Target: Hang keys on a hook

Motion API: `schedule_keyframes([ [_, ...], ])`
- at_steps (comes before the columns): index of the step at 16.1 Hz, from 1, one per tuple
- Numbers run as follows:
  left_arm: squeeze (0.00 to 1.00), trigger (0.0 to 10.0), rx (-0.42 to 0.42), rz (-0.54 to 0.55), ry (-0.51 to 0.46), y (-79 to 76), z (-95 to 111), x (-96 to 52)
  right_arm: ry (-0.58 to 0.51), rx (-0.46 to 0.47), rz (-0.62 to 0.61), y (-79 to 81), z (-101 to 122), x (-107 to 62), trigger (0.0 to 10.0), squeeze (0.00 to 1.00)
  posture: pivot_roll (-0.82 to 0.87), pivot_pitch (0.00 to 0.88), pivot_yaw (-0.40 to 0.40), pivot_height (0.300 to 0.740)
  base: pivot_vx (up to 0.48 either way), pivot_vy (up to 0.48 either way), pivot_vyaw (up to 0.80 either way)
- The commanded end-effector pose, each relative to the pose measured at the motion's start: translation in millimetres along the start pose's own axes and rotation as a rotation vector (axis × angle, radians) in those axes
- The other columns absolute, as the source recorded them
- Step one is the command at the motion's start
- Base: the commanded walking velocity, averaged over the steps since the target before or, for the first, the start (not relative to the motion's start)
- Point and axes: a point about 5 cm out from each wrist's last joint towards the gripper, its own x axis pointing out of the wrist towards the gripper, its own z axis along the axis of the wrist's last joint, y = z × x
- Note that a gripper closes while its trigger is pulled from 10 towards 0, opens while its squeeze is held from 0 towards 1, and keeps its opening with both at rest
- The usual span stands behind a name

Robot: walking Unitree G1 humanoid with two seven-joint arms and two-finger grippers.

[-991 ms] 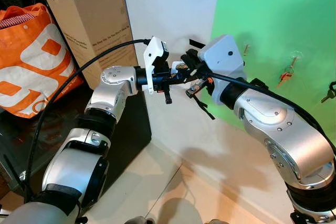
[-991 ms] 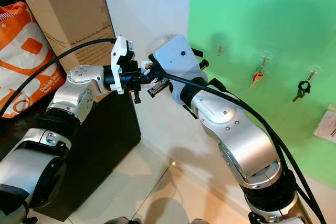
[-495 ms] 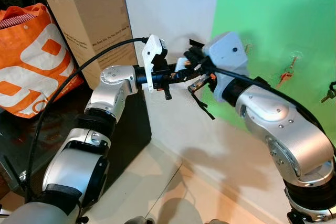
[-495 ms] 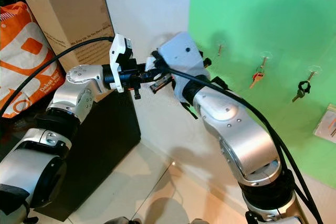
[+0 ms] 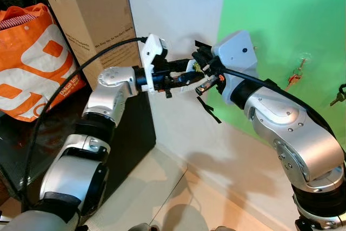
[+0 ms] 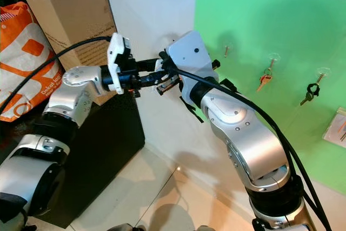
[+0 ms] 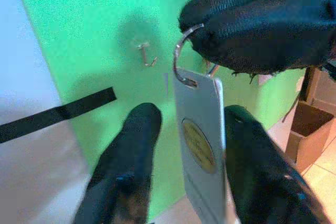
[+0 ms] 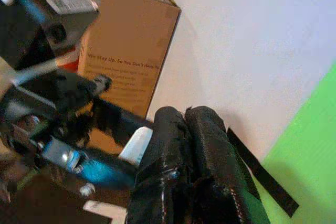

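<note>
Left eye view: both arms meet in front of the white wall, just beside the edge of the green board (image 5: 281, 20). The left end effector (image 5: 186, 74) reaches toward that edge, and the right end effector (image 5: 201, 63) meets it from the board side. A cardboard box (image 5: 92, 22) and an orange bag (image 5: 32, 58) stand well away from the board, beyond the left arm. Other keys (image 5: 294, 77) already hang on the board, far past the right arm. Right eye view: the same meeting point; an empty hook (image 6: 226, 51) sits on the board just beyond the right wrist housing. Left wrist view: the left end effector's fingers (image 7: 131, 166) stand apart, with the white key tag (image 7: 202, 153) between them (contact with either pad cannot be confirmed). The tag's metal ring (image 7: 184, 59) is pinched under the right end effector's closed fingertips (image 7: 262, 30). The hook (image 7: 146, 55) lies on the board behind the ring. Right wrist view: the right fingers (image 8: 194, 166) are pressed together; the tag (image 8: 135, 145) shows pale beside them.
</note>
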Motion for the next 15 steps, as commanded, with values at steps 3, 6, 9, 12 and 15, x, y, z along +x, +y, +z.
schedule_keyframes([
  [3,1.0,10.0,-0.006,0.083,0.021,6.6,-4,-22.9,0.003,-0.004,-0.042,-9.2,-3,-1.3,0.0,0.0,-0.18,0.0,0.082,0.74,0.0,0.0,0.0],
  [6,1.0,10.0,-0.002,0.135,0.043,8.9,-6,-41.8,0.011,0.001,-0.061,-14.5,-8,-0.9,0.0,0.0,-0.16,0.0,0.077,0.74,0.0,0.0,0.0],
  [9,1.0,10.0,0.025,0.14,0.081,-1.7,-13,-49.8,0.007,0.027,-0.085,-19.4,-14,3.0,0.0,0.0,-0.16,0.0,0.079,0.74,0.0,0.0,0.0],
  [12,0.29,10.0,0.068,0.097,0.142,-28.5,-27,-47.9,0.024,0.067,-0.122,-27.7,-25,12.9,0.0,0.0,-0.15,0.0,0.073,0.74,0.0,0.0,0.0],
  [15,0.01,10.0,0.097,0.153,0.105,-49.9,-35,-38.6,0.066,0.107,-0.135,-35.4,-41,27.9,0.0,0.0,-0.14,0.0,0.069,0.74,0.0,0.0,0.0],
])
